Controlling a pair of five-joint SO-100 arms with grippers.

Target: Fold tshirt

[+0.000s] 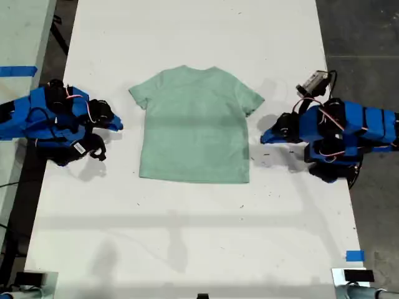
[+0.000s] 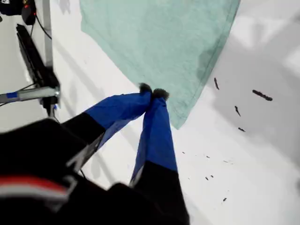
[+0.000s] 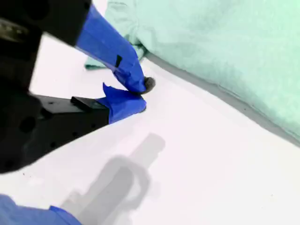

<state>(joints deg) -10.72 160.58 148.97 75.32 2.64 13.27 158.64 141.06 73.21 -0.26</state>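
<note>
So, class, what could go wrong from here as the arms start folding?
My first gripper and my second gripper both look closed beside the tshirt; reaching in like that could bunch it rather than grasp it. It lies flat on the table, so the fingers may catch only one layer.

Robotics lab: white worktable (image 1: 187,237), taped markers (image 1: 354,255), concrete floor (image 1: 361,37).

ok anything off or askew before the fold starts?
Nothing stands out. The tshirt lies flat and spread on the white table, unfolded. My first gripper and second gripper look shut, beside it, holding nothing.
</note>
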